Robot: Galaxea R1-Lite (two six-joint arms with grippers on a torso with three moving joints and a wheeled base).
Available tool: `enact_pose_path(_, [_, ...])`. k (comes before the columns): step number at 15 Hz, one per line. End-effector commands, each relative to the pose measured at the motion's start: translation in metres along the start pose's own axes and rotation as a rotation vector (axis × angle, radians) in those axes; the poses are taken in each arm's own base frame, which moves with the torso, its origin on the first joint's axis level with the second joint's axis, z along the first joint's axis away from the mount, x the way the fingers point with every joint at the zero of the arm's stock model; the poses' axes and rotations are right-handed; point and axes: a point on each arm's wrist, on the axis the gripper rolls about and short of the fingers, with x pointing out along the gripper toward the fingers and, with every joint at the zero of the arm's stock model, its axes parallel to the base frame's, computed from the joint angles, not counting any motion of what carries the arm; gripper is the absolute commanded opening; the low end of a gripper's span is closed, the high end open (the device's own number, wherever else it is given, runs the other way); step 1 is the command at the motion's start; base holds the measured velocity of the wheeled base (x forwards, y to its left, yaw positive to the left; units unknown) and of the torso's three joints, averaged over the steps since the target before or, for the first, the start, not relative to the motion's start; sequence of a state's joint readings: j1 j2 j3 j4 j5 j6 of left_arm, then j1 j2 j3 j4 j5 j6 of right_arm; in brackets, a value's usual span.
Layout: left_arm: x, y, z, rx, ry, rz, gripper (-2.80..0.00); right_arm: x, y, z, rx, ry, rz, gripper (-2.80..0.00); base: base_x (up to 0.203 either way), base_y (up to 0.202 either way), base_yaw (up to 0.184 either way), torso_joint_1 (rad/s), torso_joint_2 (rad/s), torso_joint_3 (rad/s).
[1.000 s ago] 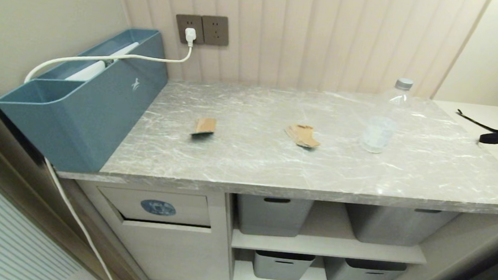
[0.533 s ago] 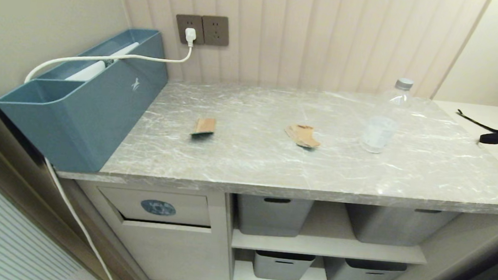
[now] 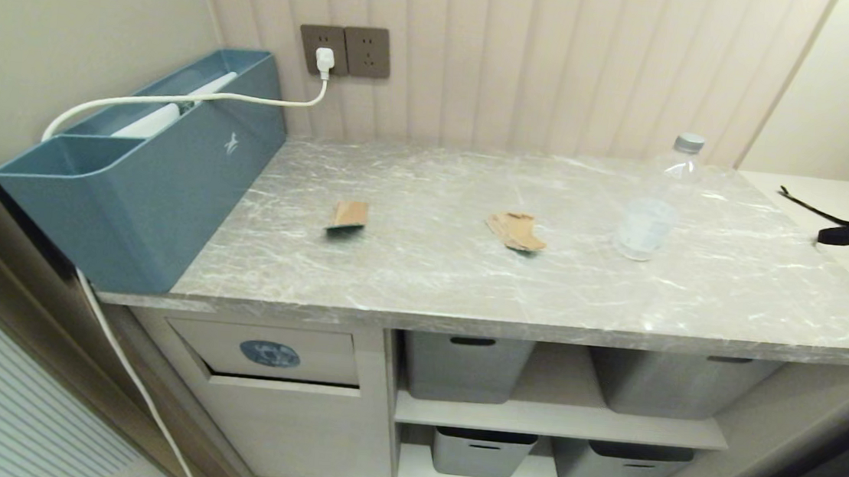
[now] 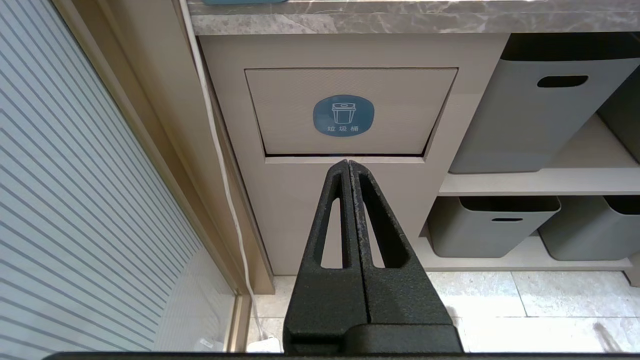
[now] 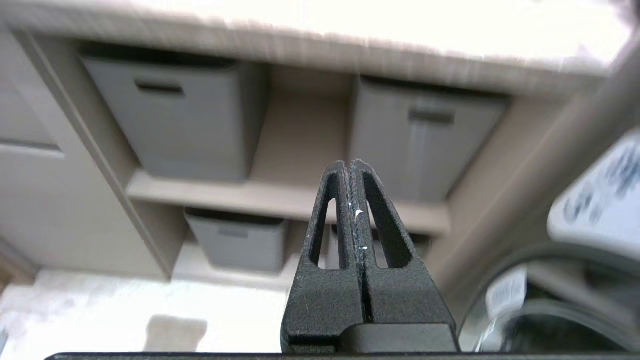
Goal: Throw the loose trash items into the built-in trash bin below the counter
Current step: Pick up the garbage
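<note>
Left gripper [image 4: 348,162] closed, empty, low before trash bin flap [image 4: 280,110]; right gripper [image 5: 348,162] closed, empty; counter [image 3: 421,277] centre frame: card piece [image 3: 348,215], cardboard scrap [image 3: 516,231], bottle [image 3: 654,201] upright at right

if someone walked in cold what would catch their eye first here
Probably the big teal-blue box at the left end of the grey marble counter, with a white cable looping over it to the wall socket. Next, the three bits of trash spread along the counter: a tan card piece, a crumpled cardboard scrap and an upright clear bottle. Below the counter's left end, the trash bin flap shows a blue bin sticker.
</note>
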State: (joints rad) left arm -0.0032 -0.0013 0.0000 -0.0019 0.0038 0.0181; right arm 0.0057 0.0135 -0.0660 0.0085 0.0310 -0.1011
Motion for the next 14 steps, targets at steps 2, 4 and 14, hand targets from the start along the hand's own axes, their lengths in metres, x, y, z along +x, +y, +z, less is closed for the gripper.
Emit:
enact_pose_path(2, [0.000,0.000,0.000,0.000,-0.003,-0.001,-2.80,0.015,-0.005,0.051,-0.001,0.041,0.026,-2.80,0.000,0.000,0.000,0.000,0.00,0.000])
enact_pose_path(4, [0.000,0.000,0.000,0.005,-0.003,-0.002,-2.80,0.054,-0.010,0.088,0.008,0.121,0.042,-2.80,0.000,0.000,0.000,0.000,0.00,0.000])
enact_pose_path(14, [0.000,0.000,0.000,-0.015,-0.005,0.000,-2.80,0.327,-0.022,0.146,0.069,0.088,0.074,0.00,0.000,0.000,0.000,0.000,0.00,0.000])
